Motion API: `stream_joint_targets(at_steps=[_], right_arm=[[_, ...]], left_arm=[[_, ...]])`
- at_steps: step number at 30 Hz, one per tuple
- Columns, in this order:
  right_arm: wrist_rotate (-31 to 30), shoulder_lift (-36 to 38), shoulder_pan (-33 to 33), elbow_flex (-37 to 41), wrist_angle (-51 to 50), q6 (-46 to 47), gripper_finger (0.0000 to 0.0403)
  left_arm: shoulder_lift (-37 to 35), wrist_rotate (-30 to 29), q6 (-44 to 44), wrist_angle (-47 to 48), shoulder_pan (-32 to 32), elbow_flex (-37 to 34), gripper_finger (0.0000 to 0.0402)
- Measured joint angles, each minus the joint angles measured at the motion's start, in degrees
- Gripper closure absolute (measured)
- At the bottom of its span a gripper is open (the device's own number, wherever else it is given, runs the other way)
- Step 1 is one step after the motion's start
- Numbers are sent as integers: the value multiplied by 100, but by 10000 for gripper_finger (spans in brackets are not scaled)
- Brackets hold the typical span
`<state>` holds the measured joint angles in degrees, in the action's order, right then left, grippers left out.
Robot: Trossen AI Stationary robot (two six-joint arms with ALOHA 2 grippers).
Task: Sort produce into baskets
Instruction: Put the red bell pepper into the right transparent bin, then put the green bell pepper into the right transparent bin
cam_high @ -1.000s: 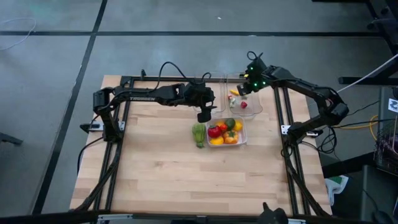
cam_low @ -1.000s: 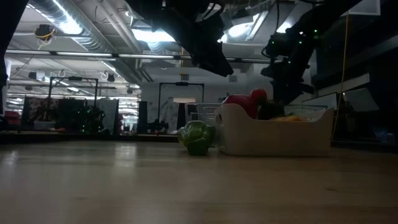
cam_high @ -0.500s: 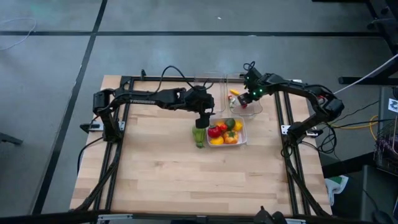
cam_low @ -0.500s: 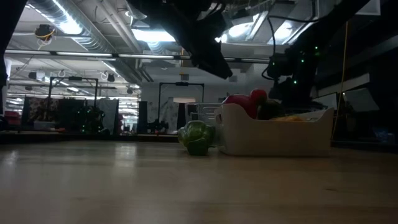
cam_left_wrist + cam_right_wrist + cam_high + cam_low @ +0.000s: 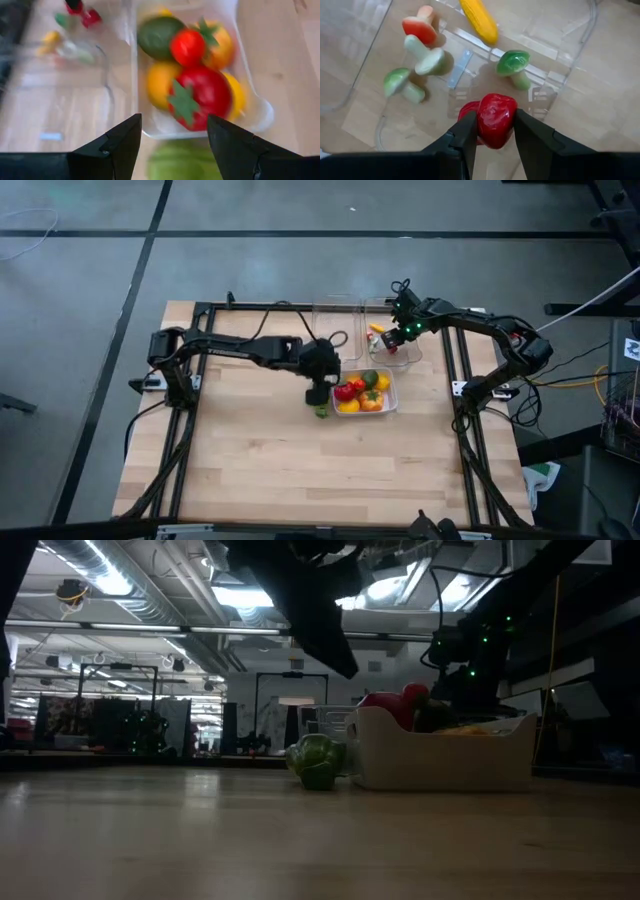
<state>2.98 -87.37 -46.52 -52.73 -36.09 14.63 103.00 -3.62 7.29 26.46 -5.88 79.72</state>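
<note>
Right end effector (image 5: 491, 135) is pinching one red piece (image 5: 495, 119) above the clear tub (image 5: 570, 65); left end effector (image 5: 172, 145), fingers spread, is hovering over one green pepper (image 5: 182, 160).

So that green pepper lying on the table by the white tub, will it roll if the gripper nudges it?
Probably a little: the green pepper looks rounded and lumpy, so it may wobble. The white tub beside it should stop it on that side.

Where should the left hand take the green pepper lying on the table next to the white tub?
Judging by the views, grip the green pepper across its rounded middle, coming straight down. It lies on the table close beside the white tub, so place the fingers along the tub wall rather than between pepper and tub. The left hand hovers above it, fingers apart.
</note>
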Motion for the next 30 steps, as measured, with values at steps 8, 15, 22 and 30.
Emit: stream_joint_targets(at_steps=[8, 15, 22, 30], right_arm=[[11, 0, -1, 0, -16, 0, 277], [0, 2, 0, 0, 9, 37, 235], [-98, 4, -1, 0, 8, 59, 187], [-103, 9, 1, 0, 48, 50, 166]], left_arm=[[0, 31, 9, 899, 469, -2, 180], [49, 295, 4, 1364, 781, -19, 180], [76, 297, -57, 1019, 899, -331, 180], [83, 312, 2, 15, 940, -849, 180]])
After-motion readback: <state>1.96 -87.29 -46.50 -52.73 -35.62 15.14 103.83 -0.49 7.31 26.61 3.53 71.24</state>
